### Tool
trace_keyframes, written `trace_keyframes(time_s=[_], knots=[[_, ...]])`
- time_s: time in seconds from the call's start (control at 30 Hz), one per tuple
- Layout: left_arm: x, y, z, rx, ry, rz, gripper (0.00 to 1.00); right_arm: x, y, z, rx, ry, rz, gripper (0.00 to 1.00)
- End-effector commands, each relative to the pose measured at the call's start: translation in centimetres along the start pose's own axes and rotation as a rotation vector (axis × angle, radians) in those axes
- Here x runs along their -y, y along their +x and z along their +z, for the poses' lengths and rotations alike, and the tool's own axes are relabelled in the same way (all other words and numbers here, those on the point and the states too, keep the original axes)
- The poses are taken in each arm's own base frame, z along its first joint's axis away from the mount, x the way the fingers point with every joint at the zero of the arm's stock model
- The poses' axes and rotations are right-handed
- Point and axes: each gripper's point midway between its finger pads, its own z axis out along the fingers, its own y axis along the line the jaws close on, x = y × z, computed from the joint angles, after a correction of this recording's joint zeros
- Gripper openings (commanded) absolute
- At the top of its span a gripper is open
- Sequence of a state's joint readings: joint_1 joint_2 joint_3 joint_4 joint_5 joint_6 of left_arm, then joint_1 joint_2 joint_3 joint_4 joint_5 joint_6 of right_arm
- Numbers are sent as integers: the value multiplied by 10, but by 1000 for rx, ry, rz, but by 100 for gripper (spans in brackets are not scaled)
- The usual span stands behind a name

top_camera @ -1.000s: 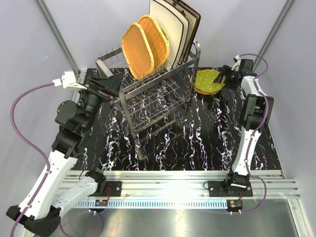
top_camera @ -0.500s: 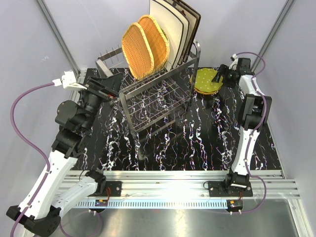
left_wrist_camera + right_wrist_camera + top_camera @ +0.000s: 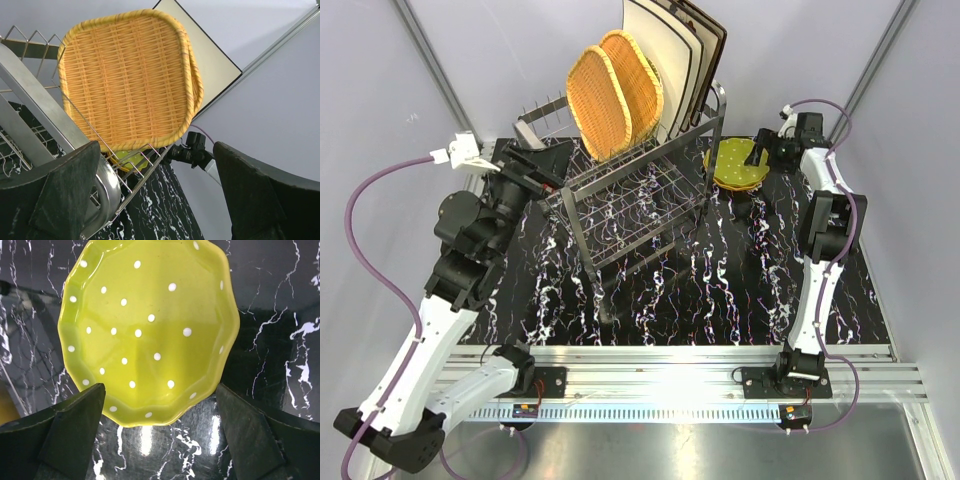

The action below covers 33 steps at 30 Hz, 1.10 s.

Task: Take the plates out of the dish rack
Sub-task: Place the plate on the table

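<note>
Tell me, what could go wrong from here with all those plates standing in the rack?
1. The two wicker plates stand overlapping on thin prongs; the open left hand might drag both out when grabbing one.
2. The left hand sits close to the frame of the dish rack, so a reach could bump it and rattle the cream square plates behind.
3. The open right hand hovers right by the green dotted plate and could nudge it.

Rough-woven wicker plates (image 3: 125, 80), smooth glossy green plate (image 3: 147, 330).
</note>
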<state>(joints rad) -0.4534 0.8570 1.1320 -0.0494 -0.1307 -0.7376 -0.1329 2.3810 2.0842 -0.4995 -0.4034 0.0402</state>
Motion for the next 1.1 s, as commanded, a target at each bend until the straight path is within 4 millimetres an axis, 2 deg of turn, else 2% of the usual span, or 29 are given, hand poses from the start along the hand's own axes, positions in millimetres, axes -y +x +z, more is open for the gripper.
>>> trace_keyframes(time_s=[0.0,0.23,0.37,0.53,0.57,0.63,0.7,0.73,0.77,0.83,0.93,0.97,1.0,1.07], knots=[[6,2,2,-45,7,29,99,-21,-21,-4,44,-49,-122,99],[7,-1,7,-56,-10,54,99,-19,-24,-19,44,-35,-238,100],[8,-1,10,-68,-17,68,99,-33,-27,-38,53,-81,-318,100],[11,-6,16,-77,-36,83,99,-39,-26,-61,47,-82,-381,100],[9,-4,17,-88,-51,85,99,-44,-31,-72,62,-82,-395,100],[2,0,21,-111,-92,89,99,-49,-28,-81,55,-97,-417,100],[6,-8,24,-105,-111,82,99,-59,-28,-100,58,-114,-442,100],[2,-6,25,-122,-135,87,99,-62,-22,-103,48,-129,-441,100],[5,-8,30,-123,-139,86,99,-70,-27,-119,72,-136,-463,100],[4,-6,34,-139,-152,87,99,-79,-21,-131,71,-163,-471,100],[7,-9,41,-144,-163,86,99,-100,-22,-166,114,-199,-495,100],[4,-5,46,-158,-173,89,99,-104,-21,-173,120,-206,-498,100],[10,-13,47,-146,-166,85,99,-107,-21,-179,128,-212,-502,100],[9,-10,51,-165,-181,89,99,-118,-19,-197,154,-228,-516,100]])
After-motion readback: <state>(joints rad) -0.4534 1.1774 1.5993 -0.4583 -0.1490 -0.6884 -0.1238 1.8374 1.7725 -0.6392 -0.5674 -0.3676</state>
